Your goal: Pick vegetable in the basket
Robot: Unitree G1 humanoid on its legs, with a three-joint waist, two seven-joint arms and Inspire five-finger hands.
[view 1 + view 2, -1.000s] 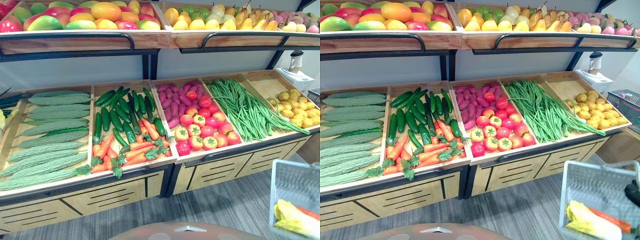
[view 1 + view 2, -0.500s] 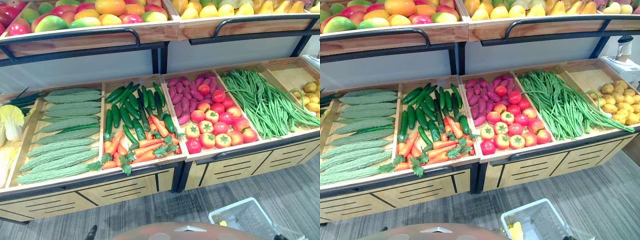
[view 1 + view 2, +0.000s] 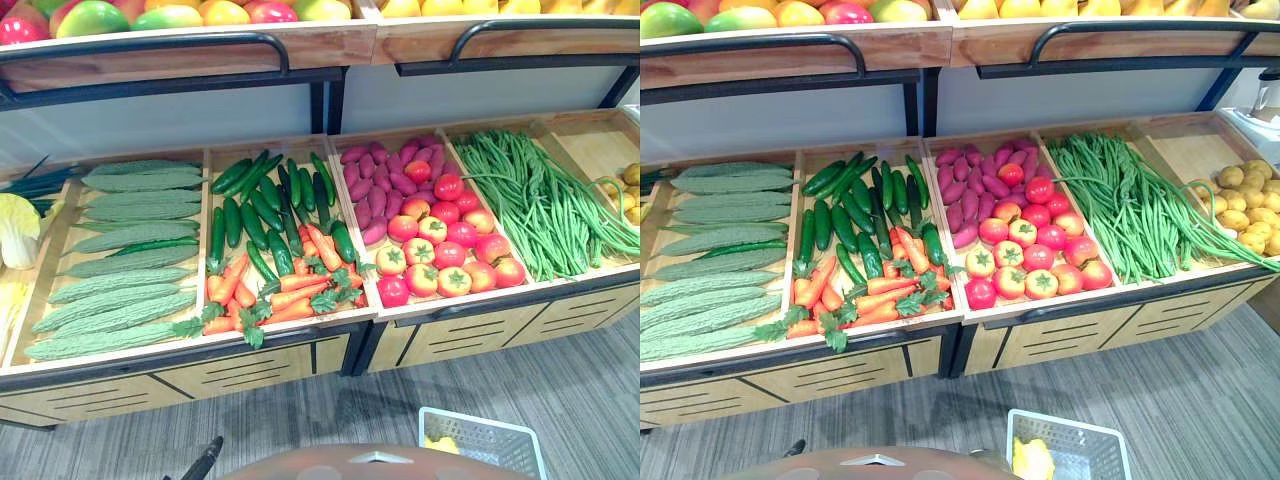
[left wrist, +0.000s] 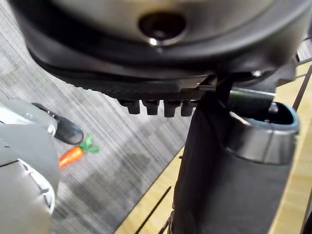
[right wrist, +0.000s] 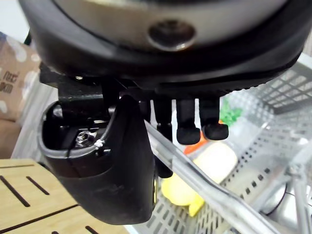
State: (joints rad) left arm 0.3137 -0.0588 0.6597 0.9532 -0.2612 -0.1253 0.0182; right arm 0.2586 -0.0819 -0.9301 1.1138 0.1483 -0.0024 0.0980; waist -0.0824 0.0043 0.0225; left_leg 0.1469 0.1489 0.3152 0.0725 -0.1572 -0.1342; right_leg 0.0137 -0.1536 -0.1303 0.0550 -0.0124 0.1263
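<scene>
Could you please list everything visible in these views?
cabbage: one, pale, far left
bitter gourds: many, pale green, right of cabbage
carrots: many, orange, front, right of bitter gourds
cucumbers: many, dark green, behind carrots
tomatoes: many, red, centre front
sweet potatoes: many, purple, behind tomatoes
green beans: heap, green, right of tomatoes
potatoes: several, yellow, far right
fruit: many, mixed, upper shelf
basket: one, white, low right, holding yellow vegetable
fallen carrot: one, orange, on floor
right hand: one, dark, curled round basket handle
left hand: one, dark, relaxed, empty
</scene>
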